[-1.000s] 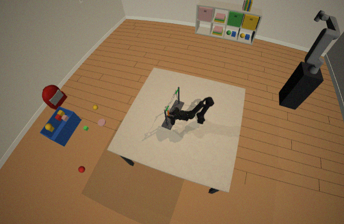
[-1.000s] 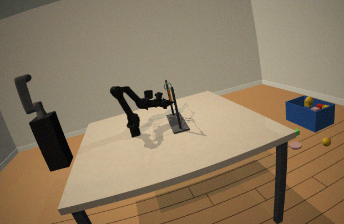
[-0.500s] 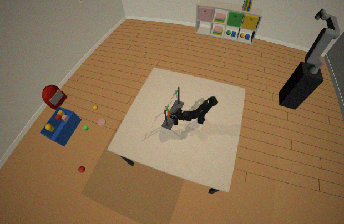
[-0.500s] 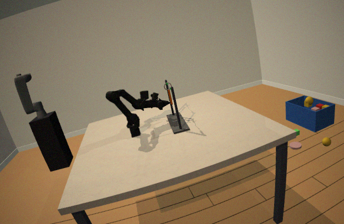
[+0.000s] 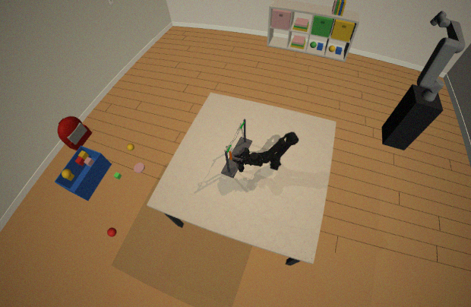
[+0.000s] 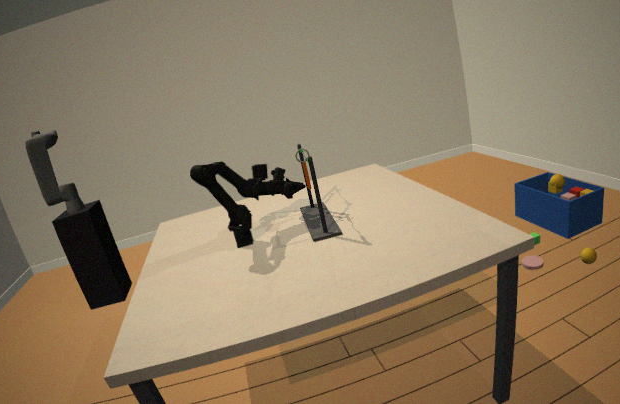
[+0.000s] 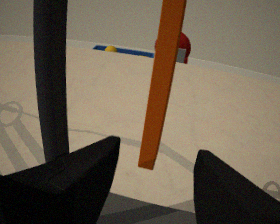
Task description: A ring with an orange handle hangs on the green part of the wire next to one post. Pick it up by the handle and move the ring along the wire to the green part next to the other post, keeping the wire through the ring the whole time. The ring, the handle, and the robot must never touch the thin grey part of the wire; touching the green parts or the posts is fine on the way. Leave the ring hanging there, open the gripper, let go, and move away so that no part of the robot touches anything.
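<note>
The orange handle (image 5: 230, 156) (image 6: 306, 175) (image 7: 167, 65) hangs down, slightly tilted, below the ring (image 6: 302, 155). The ring is at the green part (image 5: 229, 148) beside the post (image 5: 228, 163) (image 7: 52, 75) nearer in the top view. The other green part (image 5: 242, 125) is by the other post (image 5: 244, 132) (image 6: 318, 195). My gripper (image 5: 234, 156) (image 6: 304, 186) (image 7: 158, 153) is open, near the handle's lower end. In the wrist view that end shows between the fingertips, with a gap on both sides. The ring is outside the wrist view; the thin grey wire is faint.
The posts stand on a dark base plate (image 5: 229, 171) (image 6: 316, 230) on the table (image 5: 279, 213) (image 6: 227, 300). The left finger shows close to the post in the wrist view. A blue toy box (image 5: 86, 178) (image 6: 547, 212) and a second arm on a black pedestal (image 5: 409, 118) (image 6: 92, 260) stand off the table.
</note>
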You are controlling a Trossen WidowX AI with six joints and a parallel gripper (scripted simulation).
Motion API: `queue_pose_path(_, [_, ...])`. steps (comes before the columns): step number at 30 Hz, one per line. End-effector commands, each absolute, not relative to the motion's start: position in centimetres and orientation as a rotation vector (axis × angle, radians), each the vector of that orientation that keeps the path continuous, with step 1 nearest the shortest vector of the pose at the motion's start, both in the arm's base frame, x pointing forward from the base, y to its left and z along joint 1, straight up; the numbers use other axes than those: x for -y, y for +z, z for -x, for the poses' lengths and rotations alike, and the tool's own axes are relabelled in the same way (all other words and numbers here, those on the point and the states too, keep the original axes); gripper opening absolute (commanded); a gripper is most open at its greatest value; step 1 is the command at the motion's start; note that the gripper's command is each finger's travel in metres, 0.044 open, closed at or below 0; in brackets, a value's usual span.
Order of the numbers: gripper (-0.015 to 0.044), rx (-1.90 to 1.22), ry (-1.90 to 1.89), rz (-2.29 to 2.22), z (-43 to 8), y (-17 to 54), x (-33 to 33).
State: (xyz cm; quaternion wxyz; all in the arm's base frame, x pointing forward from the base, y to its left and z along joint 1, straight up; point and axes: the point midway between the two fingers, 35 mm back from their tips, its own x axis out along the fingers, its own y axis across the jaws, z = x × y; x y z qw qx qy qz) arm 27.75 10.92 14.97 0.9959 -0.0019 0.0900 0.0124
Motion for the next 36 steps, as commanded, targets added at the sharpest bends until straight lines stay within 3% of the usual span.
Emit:
queue_pose_path(1, [0.0160, -0.184, 0.019, 0.001, -27.7, 14.8, -10.8])
queue_pose_path(13, [0.0160, -0.184, 0.019, 0.001, -27.7, 14.8, -10.8])
queue_pose_path(24, [0.0440, -0.181, 0.025, 0.004, -22.8, 15.8, -10.6])
queue_pose_path(36, [0.0440, -0.181, 0.025, 0.004, -22.8, 15.8, -10.6])
